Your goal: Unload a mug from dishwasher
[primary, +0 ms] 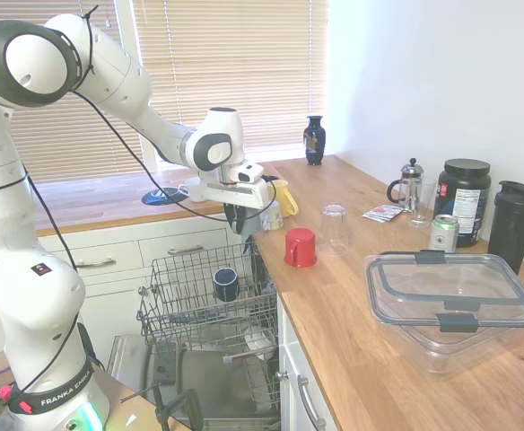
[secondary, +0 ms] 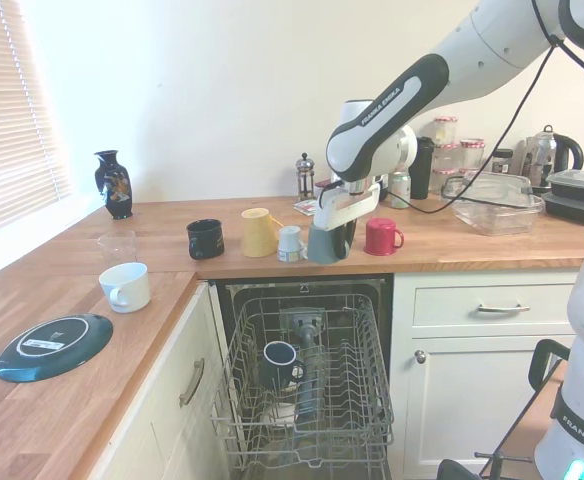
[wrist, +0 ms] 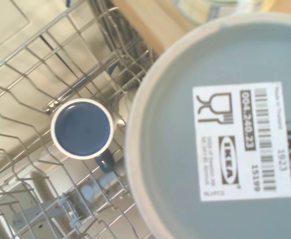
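From the first exterior view the gripper point(primary: 244, 218) is clamped on the mug point(primary: 243, 221), held above the dishwasher point(primary: 210, 301) rack at the counter's edge, red mug point(primary: 300, 247) and upturned glass point(primary: 334, 227) close by. Second exterior view: the mug point(secondary: 325, 243) hangs base-up between the red mug point(secondary: 381, 237) and a small white cup point(secondary: 290, 243). Wrist view: its labelled base point(wrist: 225, 139) fills the frame over the navy mug point(wrist: 81, 129) in the rack.

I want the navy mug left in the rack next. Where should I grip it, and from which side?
Come straight down on the navy mug. It stands upside down with its base up, and the rack wires are close around its sides, so a side approach looks blocked. Grip across the body, one finger on each outer side, away from the handle.
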`<state>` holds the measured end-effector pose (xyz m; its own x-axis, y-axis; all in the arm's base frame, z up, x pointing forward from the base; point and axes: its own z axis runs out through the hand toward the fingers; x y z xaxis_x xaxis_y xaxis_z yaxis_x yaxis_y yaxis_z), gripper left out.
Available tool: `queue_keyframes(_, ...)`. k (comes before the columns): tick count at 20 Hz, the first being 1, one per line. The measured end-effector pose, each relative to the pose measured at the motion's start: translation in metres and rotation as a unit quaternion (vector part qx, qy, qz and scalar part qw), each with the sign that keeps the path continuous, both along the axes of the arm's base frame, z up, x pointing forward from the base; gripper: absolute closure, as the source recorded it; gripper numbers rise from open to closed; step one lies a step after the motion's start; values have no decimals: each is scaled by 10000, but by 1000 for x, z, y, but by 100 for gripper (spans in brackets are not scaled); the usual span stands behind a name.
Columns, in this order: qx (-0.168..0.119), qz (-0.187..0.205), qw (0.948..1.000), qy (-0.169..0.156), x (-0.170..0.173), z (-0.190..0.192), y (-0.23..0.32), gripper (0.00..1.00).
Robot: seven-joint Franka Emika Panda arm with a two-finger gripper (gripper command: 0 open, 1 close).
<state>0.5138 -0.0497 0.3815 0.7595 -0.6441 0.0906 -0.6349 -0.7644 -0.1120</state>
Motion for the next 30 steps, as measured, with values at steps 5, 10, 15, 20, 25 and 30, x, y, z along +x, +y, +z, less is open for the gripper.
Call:
queue_keyframes(5, 0, -117, 9998, 154, 13, -19, -14, 100)
queue_keyframes(10, -9, -255, 9994, 213, 22, -28, -30, 100)
queue_keyframes(15, -7, -372, 9991, 217, 24, -25, -43, 100)
queue_keyframes(20, 17, -417, 9988, 252, 31, -24, -47, 100)
queue_keyframes(25, 51, -456, 9985, 283, 46, -25, -48, 100)
queue_keyframes(30, 75, -505, 9981, 346, 55, -31, -52, 100)
